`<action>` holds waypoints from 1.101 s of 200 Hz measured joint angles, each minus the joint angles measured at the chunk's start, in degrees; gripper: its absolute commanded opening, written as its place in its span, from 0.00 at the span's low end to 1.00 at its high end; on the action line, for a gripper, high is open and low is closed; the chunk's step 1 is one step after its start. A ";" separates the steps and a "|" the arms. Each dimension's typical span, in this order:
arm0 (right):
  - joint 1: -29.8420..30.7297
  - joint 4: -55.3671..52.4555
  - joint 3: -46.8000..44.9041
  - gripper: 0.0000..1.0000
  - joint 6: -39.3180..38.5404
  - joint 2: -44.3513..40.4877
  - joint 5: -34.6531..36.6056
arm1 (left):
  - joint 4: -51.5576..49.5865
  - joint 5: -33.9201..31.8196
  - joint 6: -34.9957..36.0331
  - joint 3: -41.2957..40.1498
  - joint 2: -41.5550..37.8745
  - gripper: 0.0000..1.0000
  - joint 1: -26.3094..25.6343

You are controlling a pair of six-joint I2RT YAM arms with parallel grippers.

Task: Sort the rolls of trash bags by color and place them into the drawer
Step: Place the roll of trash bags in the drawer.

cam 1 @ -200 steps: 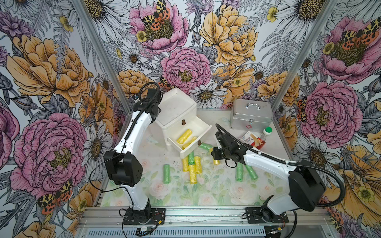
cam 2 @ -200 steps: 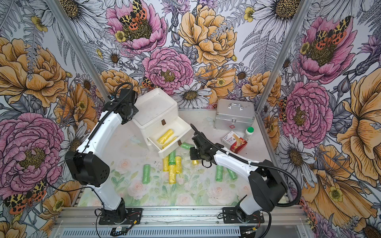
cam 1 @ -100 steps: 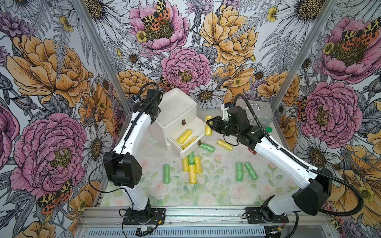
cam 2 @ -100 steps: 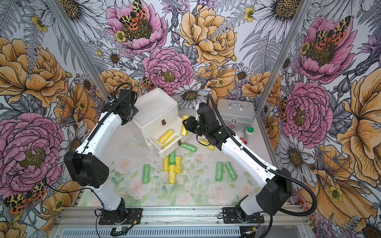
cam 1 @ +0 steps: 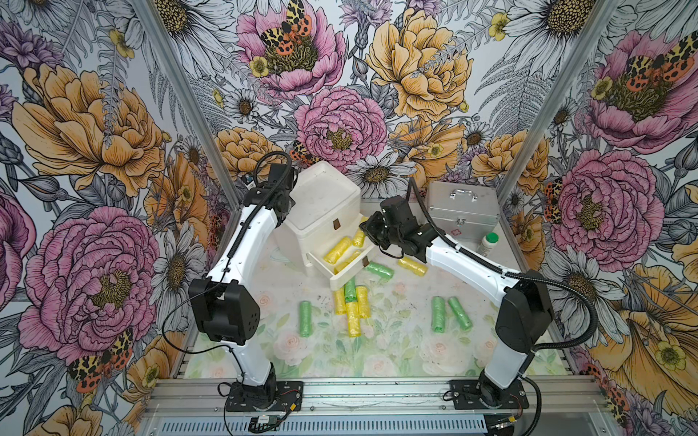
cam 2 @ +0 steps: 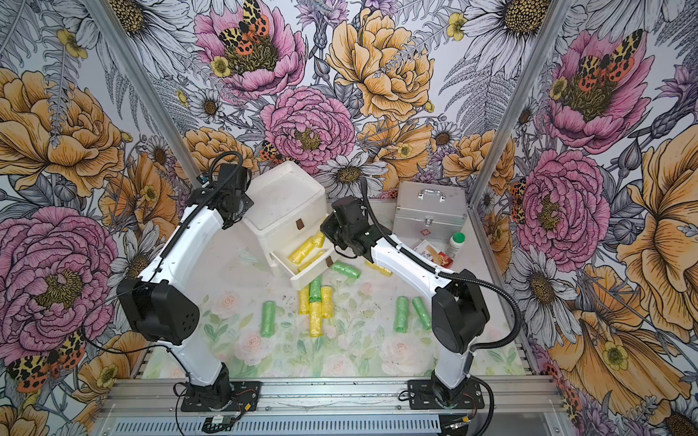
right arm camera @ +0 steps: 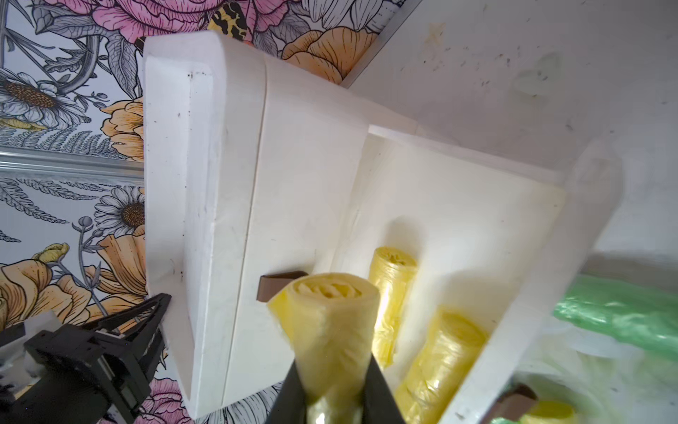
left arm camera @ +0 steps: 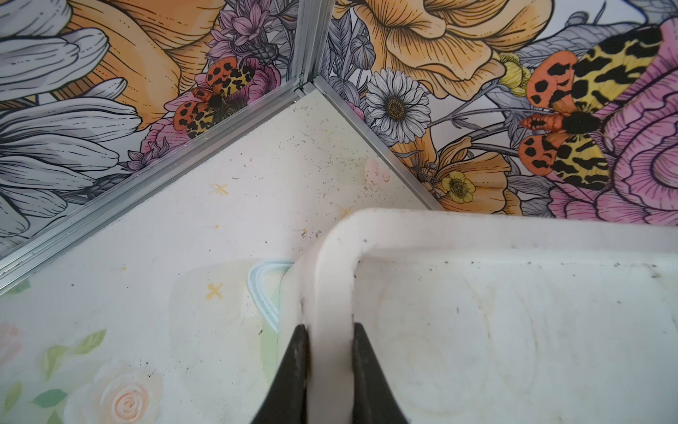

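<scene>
Rolls (cam 1: 353,321) litter your table (cam 1: 396,339); two yellow (right arm camera: 392,279) lie in the drawer (right arm camera: 543,279); right end effector (right arm camera: 332,396) pinches a third roll (right arm camera: 330,323), left end effector (left arm camera: 328,352) pinches the chest rim (left arm camera: 367,224).

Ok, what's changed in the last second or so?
The right arm lifted a crinkly yellow plastic roll off the mat and swung it up to the open white drawer, jaws shut on it. The left arm stayed put, jaws clamped on the white chest's rim. The loose rolls haven't moved.
</scene>
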 measured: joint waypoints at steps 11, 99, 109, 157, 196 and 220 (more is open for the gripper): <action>0.46 0.81 1.53 0.23 0.94 1.31 -0.04 | 0.00 0.02 0.00 0.00 0.00 0.00 0.00; 2.14 2.08 4.37 0.23 7.28 8.94 -0.59 | 0.61 2.19 0.04 -0.96 -1.09 0.00 0.00; 2.19 2.05 4.83 0.23 7.78 9.75 -0.61 | 0.70 2.71 0.09 -1.03 -1.09 0.00 0.00; 2.60 1.55 6.86 0.24 9.81 11.78 -0.61 | 0.85 3.54 0.52 -1.03 -1.14 0.00 0.00; 3.06 1.77 6.99 0.38 10.99 12.59 -0.59 | 1.05 3.63 0.55 -1.25 -1.33 0.00 0.00; 3.28 1.36 6.99 0.55 12.11 13.31 -0.59 | 1.09 3.65 0.52 -1.29 -1.36 0.00 0.00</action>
